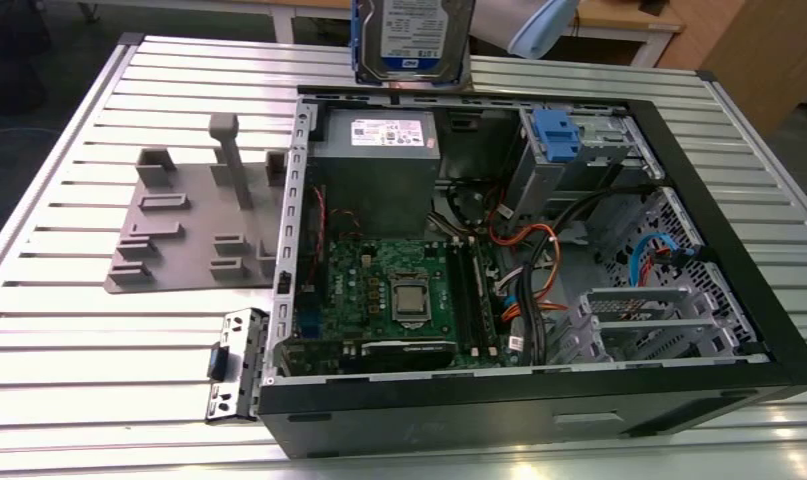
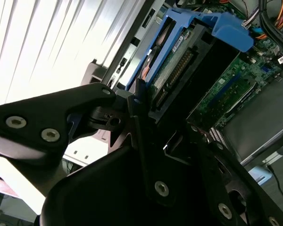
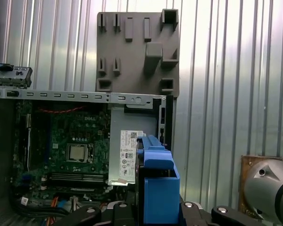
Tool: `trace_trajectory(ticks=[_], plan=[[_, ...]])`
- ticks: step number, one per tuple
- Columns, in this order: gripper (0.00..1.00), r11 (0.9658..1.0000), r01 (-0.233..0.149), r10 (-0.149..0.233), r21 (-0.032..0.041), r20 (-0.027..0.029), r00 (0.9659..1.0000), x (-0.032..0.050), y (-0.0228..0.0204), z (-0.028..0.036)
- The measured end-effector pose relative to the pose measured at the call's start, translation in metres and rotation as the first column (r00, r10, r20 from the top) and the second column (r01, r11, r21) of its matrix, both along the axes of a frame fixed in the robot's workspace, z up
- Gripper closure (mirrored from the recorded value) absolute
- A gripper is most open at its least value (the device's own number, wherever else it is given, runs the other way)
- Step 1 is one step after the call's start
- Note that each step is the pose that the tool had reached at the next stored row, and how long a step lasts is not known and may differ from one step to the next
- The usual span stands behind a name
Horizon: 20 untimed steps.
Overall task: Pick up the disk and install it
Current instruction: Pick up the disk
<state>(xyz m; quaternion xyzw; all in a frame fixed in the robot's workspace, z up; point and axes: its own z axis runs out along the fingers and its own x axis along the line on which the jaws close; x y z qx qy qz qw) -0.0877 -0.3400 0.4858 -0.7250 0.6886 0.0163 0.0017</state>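
Flat silver disk (image 1: 413,38), framed in glossy blue plastic, tight in the matte black pincer (image 3: 156,209)

Probably a workshop: slatted metal bench (image 1: 70,340).

From my station, the exterior view is bright and evenly lit from overhead. White glare patches sit on the near slats of the table (image 1: 70,340), and the inside of the computer case (image 1: 537,420) reads dimmer, its black walls swallowing detail. In the second wrist view the slats burn out to pure white, and the gripper (image 2: 148,110) is almost a black silhouette, soft this close. The disk (image 2: 179,66) it grips shows its blue frame clearly. The first wrist view gives me streaky reflections along the slats and a cool, bluish cast.
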Motion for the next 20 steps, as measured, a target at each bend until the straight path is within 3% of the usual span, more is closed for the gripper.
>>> trace_trajectory(ticks=[20], plan=[[0.64,1.0000,0.000,0.000,-0.0016,0.0000,1.0000,0.0138,-0.0027,-0.0010]])
